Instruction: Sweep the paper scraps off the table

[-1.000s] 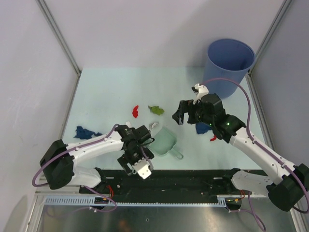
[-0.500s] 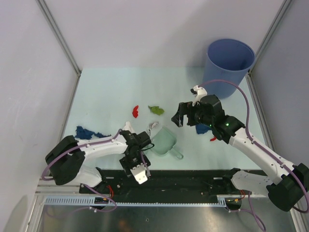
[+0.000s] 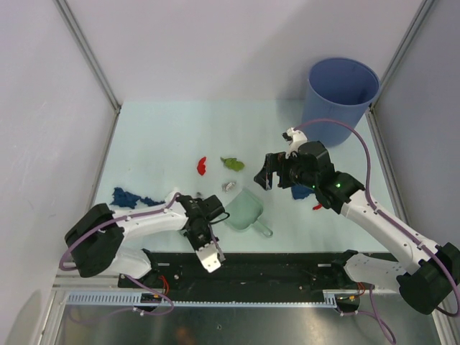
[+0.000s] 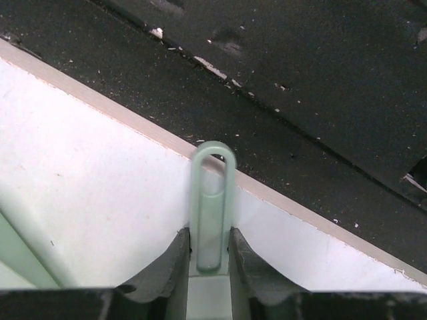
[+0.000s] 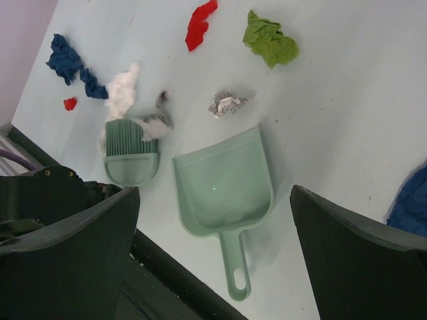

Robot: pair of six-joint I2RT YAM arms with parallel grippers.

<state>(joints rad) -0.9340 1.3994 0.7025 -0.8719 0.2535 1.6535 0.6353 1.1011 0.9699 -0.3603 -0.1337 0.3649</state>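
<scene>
My left gripper [image 4: 210, 247] is shut on the looped handle of the pale green hand brush [image 4: 213, 193] at the table's near edge. The brush head [image 5: 131, 157] lies beside white [image 5: 122, 87] and grey paper scraps. In the top view the left gripper [image 3: 204, 236] sits left of the pale green dustpan [image 3: 244, 212]. More paper scraps lie on the table [image 3: 165, 136]: red [image 3: 202, 166], green [image 3: 231, 163], grey [image 3: 229, 185], dark blue [image 3: 128, 196]. My right gripper [image 3: 267, 172] hangs open above the dustpan [image 5: 223, 183], holding nothing.
A tall blue bucket [image 3: 343, 90] stands at the back right corner. A dark blue scrap [image 3: 298, 190] and a small red one [image 3: 317, 206] lie under the right arm. Grey frame posts run along both sides, and a black rail [image 3: 273, 266] borders the near edge.
The left gripper's jaws have closed onto the brush handle, and its wrist has shifted slightly towards the near edge. The right arm has barely moved.
</scene>
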